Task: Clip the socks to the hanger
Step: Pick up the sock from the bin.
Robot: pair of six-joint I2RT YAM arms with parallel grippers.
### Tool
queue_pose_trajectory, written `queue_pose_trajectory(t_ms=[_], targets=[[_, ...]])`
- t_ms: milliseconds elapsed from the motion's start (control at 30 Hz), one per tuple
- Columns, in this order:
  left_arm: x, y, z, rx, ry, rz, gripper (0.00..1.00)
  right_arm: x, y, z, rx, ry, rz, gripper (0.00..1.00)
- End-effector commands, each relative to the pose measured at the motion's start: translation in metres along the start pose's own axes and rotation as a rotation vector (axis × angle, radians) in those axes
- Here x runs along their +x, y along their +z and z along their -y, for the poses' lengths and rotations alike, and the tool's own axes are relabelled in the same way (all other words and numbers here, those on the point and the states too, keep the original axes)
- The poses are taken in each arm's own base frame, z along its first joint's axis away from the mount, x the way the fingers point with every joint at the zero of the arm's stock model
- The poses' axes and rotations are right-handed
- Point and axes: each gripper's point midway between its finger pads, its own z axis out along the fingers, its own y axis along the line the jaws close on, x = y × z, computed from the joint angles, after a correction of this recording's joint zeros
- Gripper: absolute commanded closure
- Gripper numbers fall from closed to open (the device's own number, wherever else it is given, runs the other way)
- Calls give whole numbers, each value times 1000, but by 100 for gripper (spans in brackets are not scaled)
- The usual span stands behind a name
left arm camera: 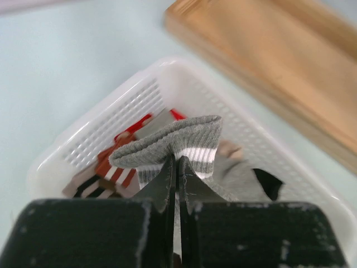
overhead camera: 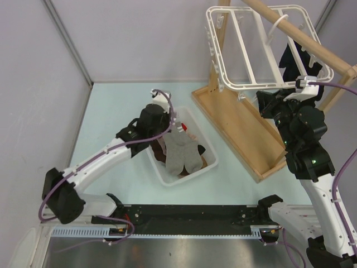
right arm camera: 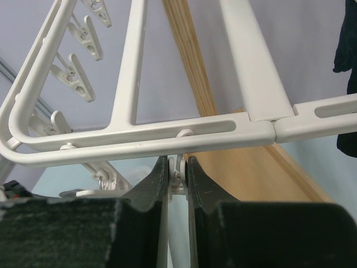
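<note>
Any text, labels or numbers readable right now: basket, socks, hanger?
None readable. No lettering shows on the basket, the grey sock in the left hand, the hanger, or the clip in the right hand. The other socks carry stripes only.

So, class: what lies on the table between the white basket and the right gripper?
The wooden rack's base board, between basket and right gripper; the top view shows it.

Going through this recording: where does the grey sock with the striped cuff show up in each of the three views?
Top external: centre, the grey sock held by the left hand above the white basket.
Left wrist: centre, the grey sock, its cuff pinched in the left hand.
Right wrist: not in it.
Shared landmark: the wooden rack.
</note>
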Motion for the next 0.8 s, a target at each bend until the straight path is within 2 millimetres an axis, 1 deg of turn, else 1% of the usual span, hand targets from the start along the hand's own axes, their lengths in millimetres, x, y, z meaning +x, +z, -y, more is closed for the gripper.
queue_pose_trajectory(t_ms=[0,33,67,100,133,167,233,267,300,333,367,400,433,467,500,533,567,700,733,767], targets=[[-72,-54,48,322,58,325,100,4,-3,-4,-30,3,-14,90],[-76,-63,56,362,73,352,100,4,-3,-4,-30,5,-14,90],[-79,-72,69,408,108,392,100,3,-4,-5,-35,7,-14,90],[-84,-85,77,450,132,427,100,2,-4,-6,-37,9,-10,90],[-87,-92,85,475,159,453,100,2,-4,-6,-38,9,-7,90],[-92,-104,100,516,207,501,100,2,-4,-7,-42,9,-10,90],[-96,-113,115,565,250,539,100,1,-5,-9,-51,10,-8,90],[-103,-124,126,611,269,579,100,0,-5,-9,-54,9,-4,90],[-107,-128,133,635,279,596,100,0,-6,-9,-54,12,-3,90],[-106,-128,142,667,298,601,100,-1,-6,-10,-60,16,0,90],[-116,-136,150,687,301,638,100,-1,-7,-11,-63,16,-1,90],[-117,-136,156,700,302,641,100,-1,-7,-11,-63,16,0,90],[-114,-131,166,721,309,628,100,-2,-7,-10,-60,19,3,90],[-118,-138,180,768,309,647,100,-2,-7,-11,-61,21,4,90],[-118,-139,188,788,313,652,100,-2,-7,-11,-61,21,4,90],[-117,-138,195,805,322,651,100,-3,-7,-12,-68,21,5,90],[-116,-134,207,824,336,655,100,-3,-7,-13,-75,20,5,90],[-117,-118,230,845,365,657,100,-5,-8,-18,-103,8,9,90],[-120,-114,232,839,367,662,100,-4,-8,-19,-112,5,7,90],[-130,-116,236,841,367,685,100,-4,-9,-20,-118,1,7,90]])
